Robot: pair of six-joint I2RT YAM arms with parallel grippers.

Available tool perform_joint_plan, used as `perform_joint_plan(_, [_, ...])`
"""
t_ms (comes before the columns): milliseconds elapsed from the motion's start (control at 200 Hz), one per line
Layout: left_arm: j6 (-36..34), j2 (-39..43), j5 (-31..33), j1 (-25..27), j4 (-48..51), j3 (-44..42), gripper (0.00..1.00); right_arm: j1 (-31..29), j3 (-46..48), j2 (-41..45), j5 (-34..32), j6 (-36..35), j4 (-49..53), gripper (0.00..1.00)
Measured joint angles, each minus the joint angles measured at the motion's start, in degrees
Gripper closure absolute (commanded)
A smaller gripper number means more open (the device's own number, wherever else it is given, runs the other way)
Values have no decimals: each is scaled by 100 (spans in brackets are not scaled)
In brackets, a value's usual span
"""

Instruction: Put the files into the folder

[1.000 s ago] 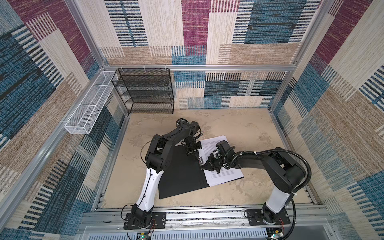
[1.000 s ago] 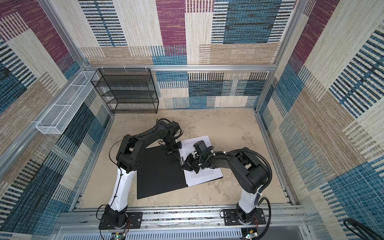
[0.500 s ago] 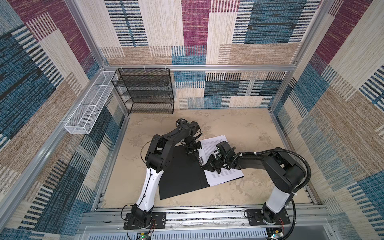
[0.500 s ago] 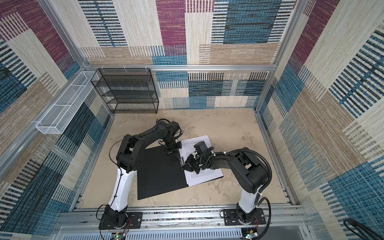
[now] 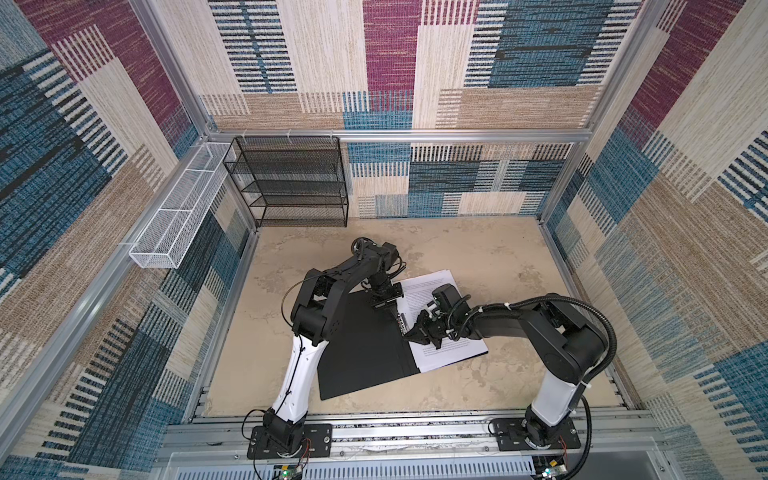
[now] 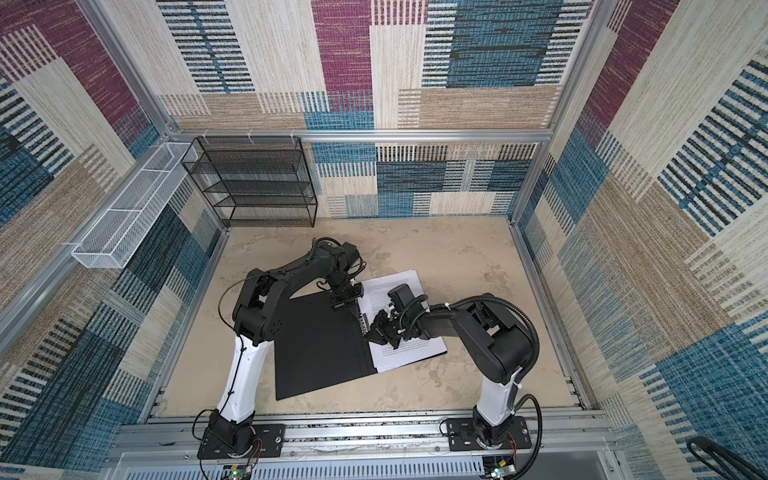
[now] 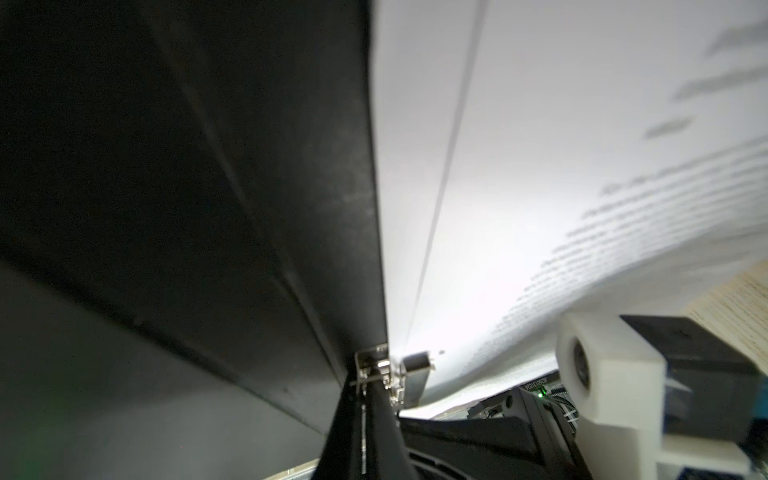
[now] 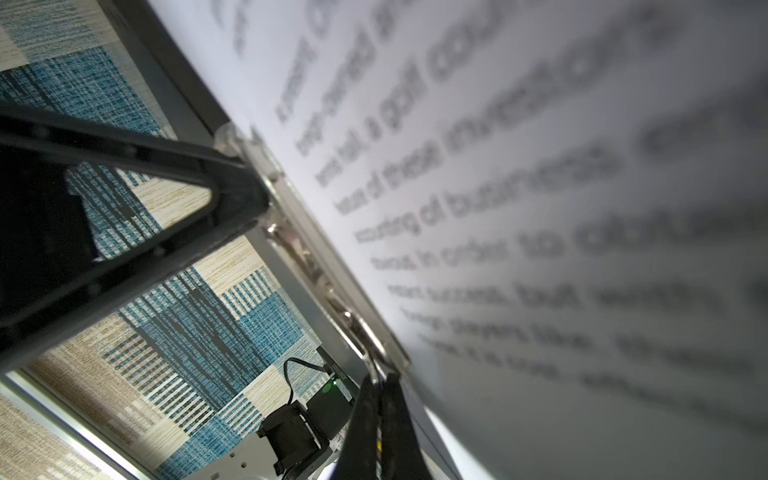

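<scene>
**Item 1. Flat folder, black inside face up** [image 5: 361, 349] [image 6: 320, 345]. Laid open on the beige mottled counter [image 5: 478, 249], near the middle and turned slightly askew. The left leaf is seen bare in both top views.

**Item 2. Silver metal spine clip** [image 5: 401, 322] [image 6: 364, 322] [image 8: 332, 291]. Set along the folder's fold, at the left edge of the paper.

**Item 3. Files, a stack of white sheets with black printed text** [image 5: 440, 359] [image 6: 399, 357] [image 7: 540, 166]. Placed on the folder's right leaf, with the left edge against the clip. The far end is seen to run past the folder's far edge, and the sheets are fanned slightly at the near right corner.

**Item 4. Left tool** [image 5: 394, 312] [image 7: 370, 386]. The jaws are pressed together and the tips are set against the far end of the clip. Whether any part of the clip is pinched cannot be told.

**Item 5. Right tool** [image 5: 409, 336] [image 8: 378, 395]. The jaws are likewise closed. The tips are set down at the near end of the clip, beside the paper's edge.

**Item 6. Black wire-mesh shelf rack** [image 5: 291, 183]. Stood at the far left, against the far wall.

**Item 7. Long white wire basket** [image 5: 174, 216]. Hung on the left wall.
</scene>
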State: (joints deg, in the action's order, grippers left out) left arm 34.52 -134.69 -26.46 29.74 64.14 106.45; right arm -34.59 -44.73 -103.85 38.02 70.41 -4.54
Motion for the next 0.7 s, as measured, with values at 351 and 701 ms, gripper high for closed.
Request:
perform_joint_plan(351, [20,-9,-13,-13,-7,-2,100,-44,-367,-219,111,-321,389,100])
perform_joint_plan(701, [66,-2,-42,-20,-50,-55,100,-101,-754,-365,151,-470,894,100])
